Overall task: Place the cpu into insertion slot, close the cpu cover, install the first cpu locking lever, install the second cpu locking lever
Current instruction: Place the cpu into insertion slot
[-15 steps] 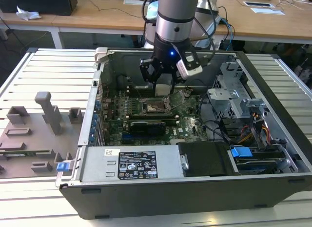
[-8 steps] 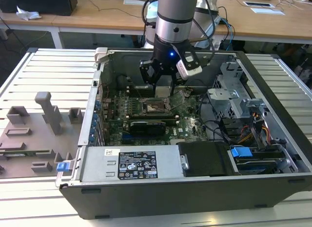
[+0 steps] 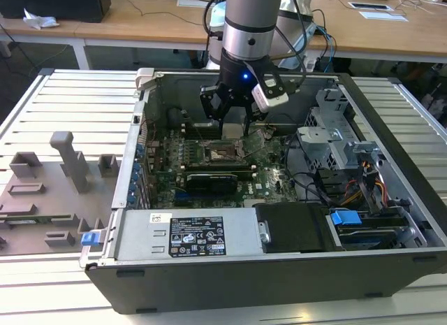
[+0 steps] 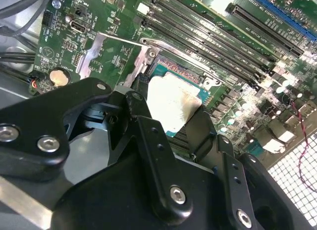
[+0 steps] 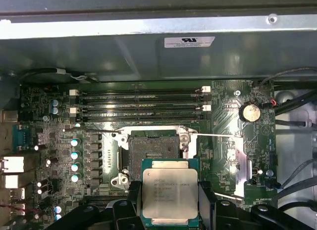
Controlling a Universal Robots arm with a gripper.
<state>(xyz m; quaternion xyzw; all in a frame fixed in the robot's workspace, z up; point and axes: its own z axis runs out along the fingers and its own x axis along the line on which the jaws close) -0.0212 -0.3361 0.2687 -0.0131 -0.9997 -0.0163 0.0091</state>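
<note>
Since people keep asking where the chip was at this point: the cpu (image 5: 170, 193) was clamped in the pincer (image 5: 170, 204). The two black fingers (image 4: 200, 127) were pressed against opposite edges, with the dull silver top facing the first wrist view. It hung over the green motherboard (image 5: 225, 99) just beside the insertion slot (image 5: 153, 153), overlapping one edge of the rim but not seated. The slot's dark centre was bare. The cpu cover (image 5: 239, 163) was swung open and sat off to one side of the slot, and you could see the same thing in the second wrist view. The long black memory slots (image 5: 141, 104) ran along the far side of the socket, and a coin battery (image 5: 251, 112) sat near the cover.

As for the setup, the board lay inside an open computer case (image 3: 391, 115) that was resting flat on a white slatted counter (image 3: 70, 101). A labelled power supply (image 3: 195, 237) ran along the case's near wall. On the exterior view's left, some grey fixtures (image 3: 66, 161) stood on the counter, right beside the case. Behind everything was a wooden counter (image 3: 391, 31) with cables and papers on it.
</note>
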